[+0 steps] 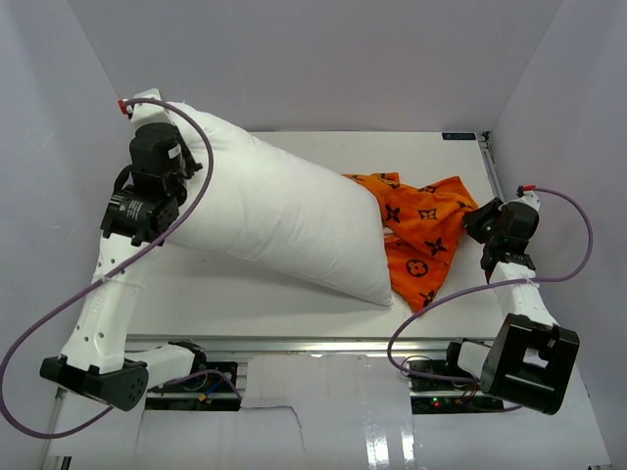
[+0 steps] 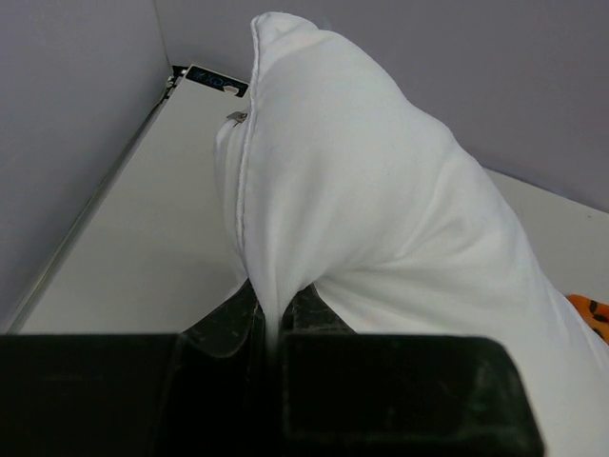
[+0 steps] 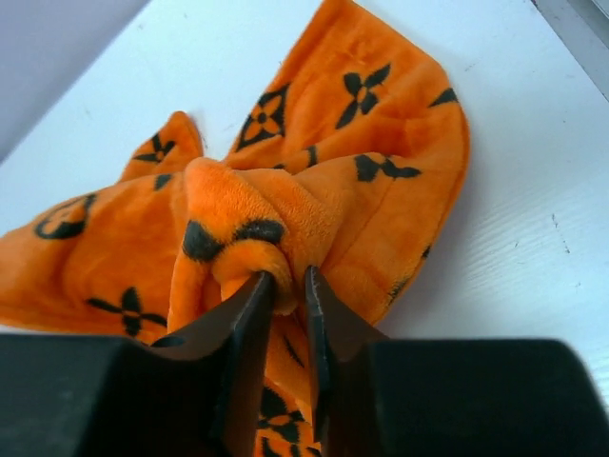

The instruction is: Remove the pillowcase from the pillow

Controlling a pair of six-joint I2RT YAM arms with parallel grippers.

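Note:
The plain white pillow [image 1: 284, 220] lies slanted across the table, its far-left end lifted. My left gripper [image 1: 181, 162] is shut on that end; in the left wrist view a pinched fold of the pillow [image 2: 362, 209] runs between my left gripper's [image 2: 276, 309] fingers. The orange pillowcase [image 1: 423, 235] with black motifs lies crumpled on the table right of the pillow, off it, partly tucked under its right end. My right gripper [image 1: 477, 223] is opening on a bunched fold of the pillowcase [image 3: 314, 181] at the right gripper's [image 3: 290, 281] fingertips.
White walls enclose the table on the left, back and right. A metal rail [image 1: 487, 162] runs along the table's right edge. Purple cables [image 1: 578, 245] loop beside both arms. Bare tabletop [image 1: 245, 304] shows in front of the pillow.

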